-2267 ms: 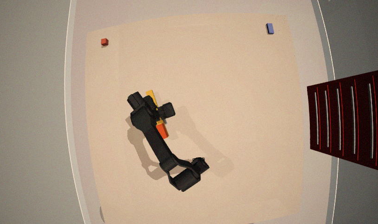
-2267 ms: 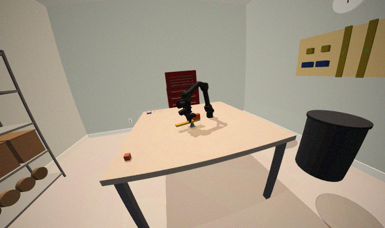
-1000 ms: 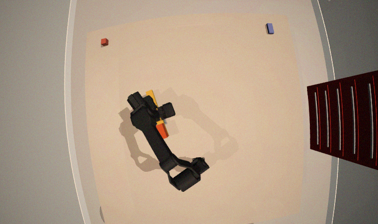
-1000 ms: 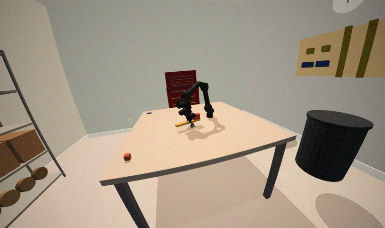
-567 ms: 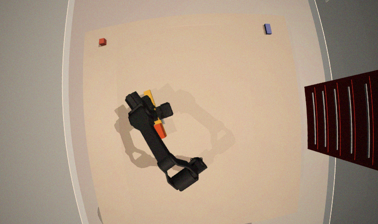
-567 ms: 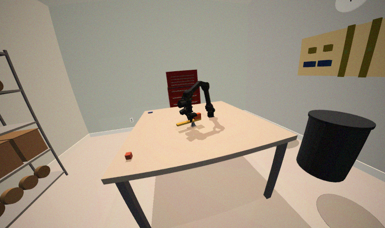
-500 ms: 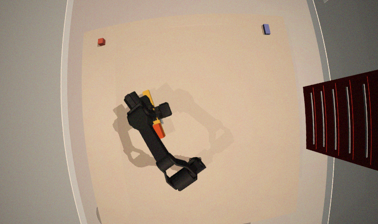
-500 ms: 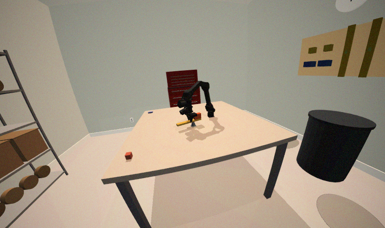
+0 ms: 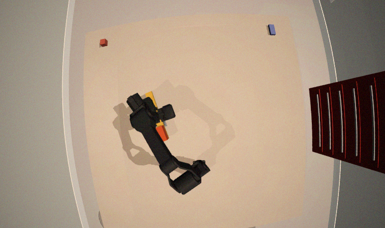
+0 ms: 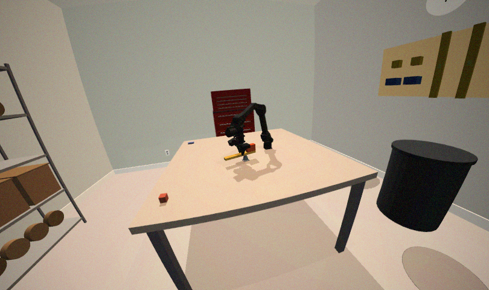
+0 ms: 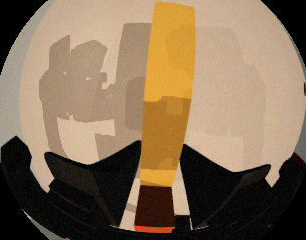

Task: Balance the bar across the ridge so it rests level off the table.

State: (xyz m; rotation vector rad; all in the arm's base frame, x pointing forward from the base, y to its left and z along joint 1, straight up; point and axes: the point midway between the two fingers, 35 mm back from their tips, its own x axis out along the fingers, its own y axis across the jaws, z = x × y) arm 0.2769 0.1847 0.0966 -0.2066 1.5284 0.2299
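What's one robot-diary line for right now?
bar: across ridge, off table | gripper: barely open, straddling bar | step: release
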